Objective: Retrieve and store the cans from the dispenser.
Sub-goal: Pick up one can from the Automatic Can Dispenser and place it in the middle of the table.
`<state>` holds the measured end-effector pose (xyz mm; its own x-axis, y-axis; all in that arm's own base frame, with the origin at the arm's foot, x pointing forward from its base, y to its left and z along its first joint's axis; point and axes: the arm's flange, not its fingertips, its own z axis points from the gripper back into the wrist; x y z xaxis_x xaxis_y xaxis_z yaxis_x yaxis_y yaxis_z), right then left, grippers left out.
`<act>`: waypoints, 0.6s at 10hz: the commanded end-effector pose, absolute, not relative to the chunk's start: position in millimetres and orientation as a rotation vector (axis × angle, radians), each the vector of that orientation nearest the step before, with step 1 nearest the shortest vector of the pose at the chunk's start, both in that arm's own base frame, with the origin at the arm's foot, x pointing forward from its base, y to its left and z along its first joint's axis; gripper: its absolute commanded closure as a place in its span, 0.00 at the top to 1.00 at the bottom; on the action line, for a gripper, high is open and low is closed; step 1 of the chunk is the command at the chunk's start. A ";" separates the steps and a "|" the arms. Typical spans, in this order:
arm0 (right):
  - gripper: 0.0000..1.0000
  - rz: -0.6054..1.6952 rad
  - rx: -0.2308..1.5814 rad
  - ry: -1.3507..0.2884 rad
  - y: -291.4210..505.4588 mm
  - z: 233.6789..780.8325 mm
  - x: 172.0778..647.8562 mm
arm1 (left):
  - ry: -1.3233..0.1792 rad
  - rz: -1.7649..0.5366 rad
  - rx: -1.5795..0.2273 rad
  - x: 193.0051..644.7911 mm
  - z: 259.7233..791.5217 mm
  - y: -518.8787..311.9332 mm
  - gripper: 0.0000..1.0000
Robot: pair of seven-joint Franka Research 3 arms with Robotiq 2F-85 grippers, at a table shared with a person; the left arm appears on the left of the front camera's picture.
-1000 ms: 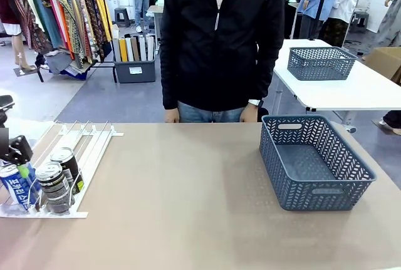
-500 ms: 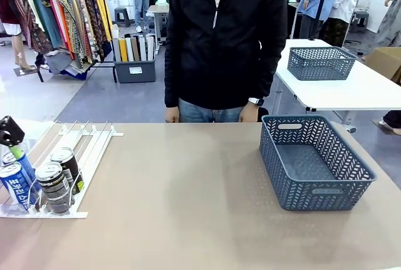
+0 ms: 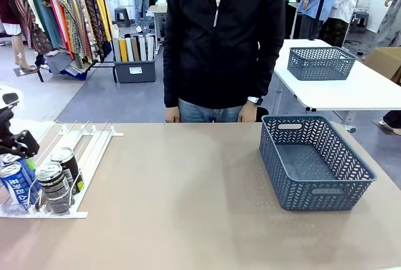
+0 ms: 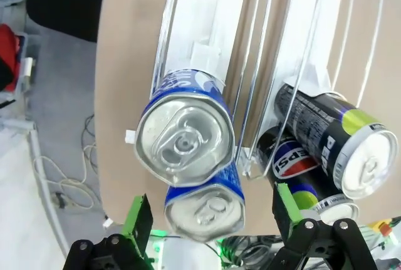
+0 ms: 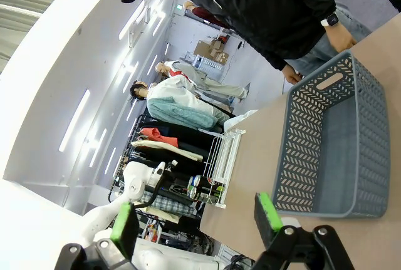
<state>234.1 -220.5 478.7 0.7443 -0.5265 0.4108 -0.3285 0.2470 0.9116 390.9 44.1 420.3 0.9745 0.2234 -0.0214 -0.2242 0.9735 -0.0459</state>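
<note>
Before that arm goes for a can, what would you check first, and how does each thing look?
1. Left claw open wide: ok.
2. Blue cans roughly in line with the gap between its fingers: ok.
3. Dispenser stocked, with dark cans waiting in the next lane: ok.
4. Basket empty, with room for cans: ok.
5. Person's hands clear of the dispenser: ok.
6. Claw low enough to grip a can's side: ok.
</note>
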 end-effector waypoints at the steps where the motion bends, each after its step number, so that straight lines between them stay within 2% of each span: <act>1: 1.00 -0.154 1.367 -0.803 -221.7 484.0 237.5 | 0.039 0.231 -0.047 398.6 414.5 40.6 1.00; 5: 1.00 -0.154 1.367 -0.803 -221.7 484.0 237.5 | 0.041 0.232 -0.049 398.7 414.7 38.9 1.00; 6: 1.00 -0.154 1.367 -0.803 -221.7 484.0 237.5 | 0.044 0.229 -0.025 399.1 414.5 37.6 0.72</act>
<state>234.1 -220.5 478.7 0.7444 -0.5265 0.4107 -0.3285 0.2468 0.9117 398.9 41.2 411.9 0.9755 0.2156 -0.0449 -0.2174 0.9753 -0.0402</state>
